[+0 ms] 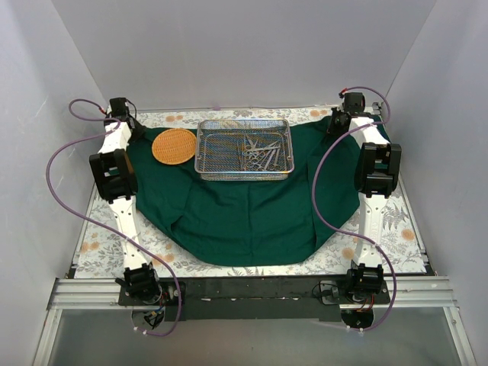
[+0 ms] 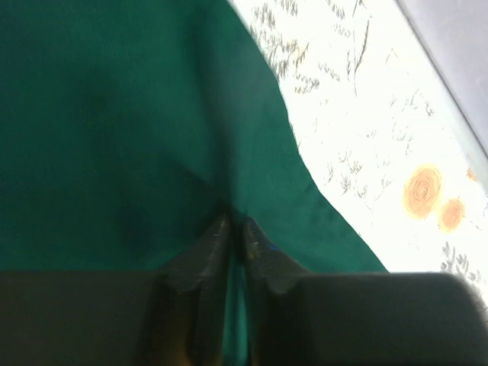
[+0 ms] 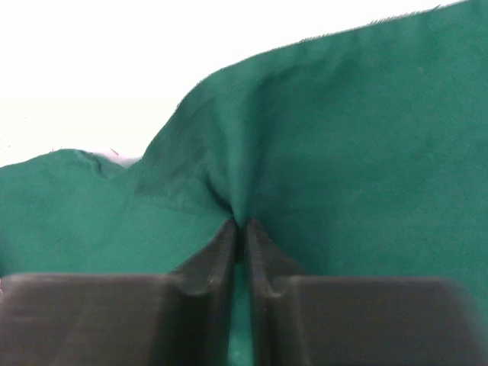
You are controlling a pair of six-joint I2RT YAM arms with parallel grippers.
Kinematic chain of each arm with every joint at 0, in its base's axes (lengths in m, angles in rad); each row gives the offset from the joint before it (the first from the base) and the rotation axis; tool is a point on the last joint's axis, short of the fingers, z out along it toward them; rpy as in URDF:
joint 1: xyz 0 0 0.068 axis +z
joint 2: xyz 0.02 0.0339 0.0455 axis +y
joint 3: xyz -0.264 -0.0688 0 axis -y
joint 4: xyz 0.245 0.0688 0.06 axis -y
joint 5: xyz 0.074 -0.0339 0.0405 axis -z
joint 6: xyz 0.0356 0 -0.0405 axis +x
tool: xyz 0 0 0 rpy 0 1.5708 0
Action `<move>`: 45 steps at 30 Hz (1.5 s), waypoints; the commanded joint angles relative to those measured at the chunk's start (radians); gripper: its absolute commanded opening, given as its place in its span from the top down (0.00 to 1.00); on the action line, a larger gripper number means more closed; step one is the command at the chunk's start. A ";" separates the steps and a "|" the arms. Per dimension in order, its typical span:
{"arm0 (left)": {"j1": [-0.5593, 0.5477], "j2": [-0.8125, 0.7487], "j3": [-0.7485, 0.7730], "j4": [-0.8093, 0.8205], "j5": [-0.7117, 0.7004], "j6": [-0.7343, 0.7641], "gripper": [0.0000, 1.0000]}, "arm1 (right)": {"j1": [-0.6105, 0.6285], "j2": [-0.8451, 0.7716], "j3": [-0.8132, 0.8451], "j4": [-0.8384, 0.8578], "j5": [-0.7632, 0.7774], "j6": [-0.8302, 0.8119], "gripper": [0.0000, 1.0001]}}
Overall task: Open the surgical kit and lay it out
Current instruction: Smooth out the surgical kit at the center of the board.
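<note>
**Q:** Top view: where does the kit lie, and how are the hands set?

**A:** The large dark green cloth wrap (image 1: 252,210) lies spread over the floral-patterned table cover (image 1: 400,229); the rectangular silver wire-mesh tray (image 1: 200,152) stands on it toward 12 o'clock, holding the small steel instruments (image 1: 261,155) in a loose heap; a round woven orange basket (image 1: 173,146) sits just beside the tray at its 9 o'clock, contact not discernible. The left gripper (image 2: 232,223) is closed, pinching a fold of the wrap at the 10 o'clock corner; the right gripper (image 3: 240,223) is closed likewise on a fold at 2 o'clock.

**Q:** What could go wrong from here?

**A:** By judgement: each pinch takes only a thin ridge of fabric, so a firm pull may slip it free; the tray loads the wrap, so a drag toward 10 or 2 o'clock may shift or tilt it and scatter the instruments; unequal pull would skew the cloth.

**Q:** Edges and room to move?

**A:** Both grippers work near the white side walls (image 1: 30,152) at 9 and 3 o'clock, with the back wall (image 1: 244,53) close at 12; little outward travel is available. The wrap's rounded hem at 6 o'clock lies near the table's front edge; bare cover shows at 7 and 5 o'clock; the freest room is inward and upward.
</note>
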 commanded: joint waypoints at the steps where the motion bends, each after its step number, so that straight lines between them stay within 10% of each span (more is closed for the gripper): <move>1: 0.054 -0.005 -0.024 -0.001 -0.104 0.030 0.78 | -0.032 0.009 0.028 0.036 0.077 -0.033 0.70; 5: 0.054 -0.091 -0.053 0.000 -0.114 0.031 0.50 | -0.032 -0.056 0.027 0.015 0.092 -0.031 0.38; 16: -0.012 -0.413 -0.208 -0.035 -0.061 -0.004 0.02 | 0.006 -0.335 -0.158 -0.214 0.172 0.039 0.27; 34: -0.183 -1.025 -0.925 -0.103 -0.084 0.019 0.02 | 0.241 -0.401 -0.384 -0.222 0.276 0.140 0.34; 45: -0.224 -1.067 -0.961 -0.107 -0.075 0.037 0.02 | 0.245 -0.362 -0.390 -0.262 0.397 0.136 0.53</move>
